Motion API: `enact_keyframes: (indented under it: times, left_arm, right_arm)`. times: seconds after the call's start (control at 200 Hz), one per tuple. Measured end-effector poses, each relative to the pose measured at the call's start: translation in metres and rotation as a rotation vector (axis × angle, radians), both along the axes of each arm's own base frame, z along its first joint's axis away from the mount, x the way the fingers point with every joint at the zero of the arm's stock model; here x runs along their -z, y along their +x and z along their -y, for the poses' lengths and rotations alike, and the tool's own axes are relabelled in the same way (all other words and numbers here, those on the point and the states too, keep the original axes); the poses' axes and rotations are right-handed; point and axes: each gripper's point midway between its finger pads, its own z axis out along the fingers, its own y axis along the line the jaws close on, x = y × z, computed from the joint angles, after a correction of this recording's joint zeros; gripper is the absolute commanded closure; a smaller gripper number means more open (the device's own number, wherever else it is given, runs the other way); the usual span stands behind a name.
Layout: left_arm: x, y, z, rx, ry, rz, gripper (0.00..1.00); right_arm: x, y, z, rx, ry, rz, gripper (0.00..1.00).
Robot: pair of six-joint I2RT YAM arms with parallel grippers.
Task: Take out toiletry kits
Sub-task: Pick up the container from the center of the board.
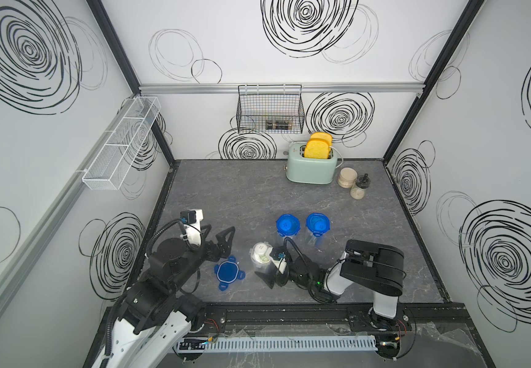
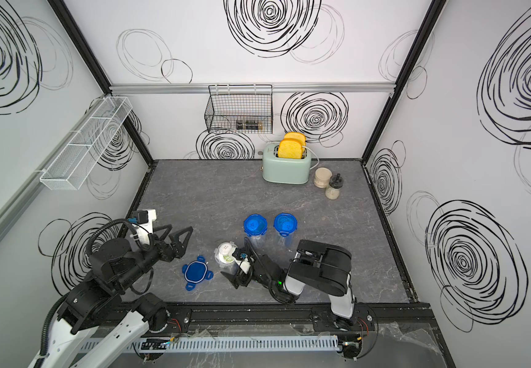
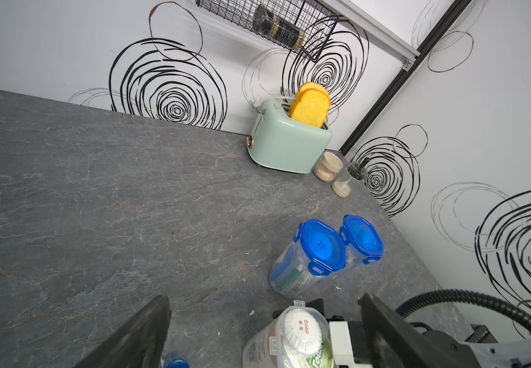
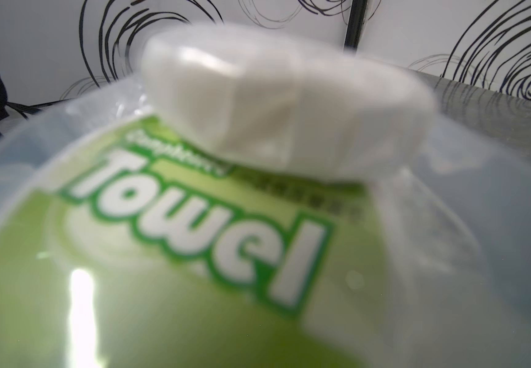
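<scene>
Near front, open jar — soap, sachet

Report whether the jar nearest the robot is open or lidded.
Open. The jar has no lid; soap and a green towel sachet show at its mouth; a blue lid lies beside it.

There were three clear jars, one loose lid, one toaster, two bread slices, two small jars, two baskets. The open jar showed one soap, one towel pack.
</scene>
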Motion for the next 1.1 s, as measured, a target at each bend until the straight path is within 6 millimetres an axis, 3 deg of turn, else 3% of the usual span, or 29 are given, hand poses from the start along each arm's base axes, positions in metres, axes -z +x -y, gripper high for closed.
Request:
enact_keyframes:
  times: [0.305,0.605,1.101]
  left_arm:
    - [-0.002,-0.001,-0.001,0.000,-0.004,0.009,0.03]
    - [-0.003,-0.001,-0.001,0.000,-0.006,0.014,0.03]
    - [0.001,0.000,0.000,-0.001,-0.002,0.006,0.01]
  right_arm:
    - [0.003,0.003,-0.004,0.009,0.023,0.014,0.10]
    - [-0.001,0.001,-0.003,0.006,0.054,0.024,0.08]
    - [-0.006,-0.006,-0.002,-0.014,0.060,0.056,0.38]
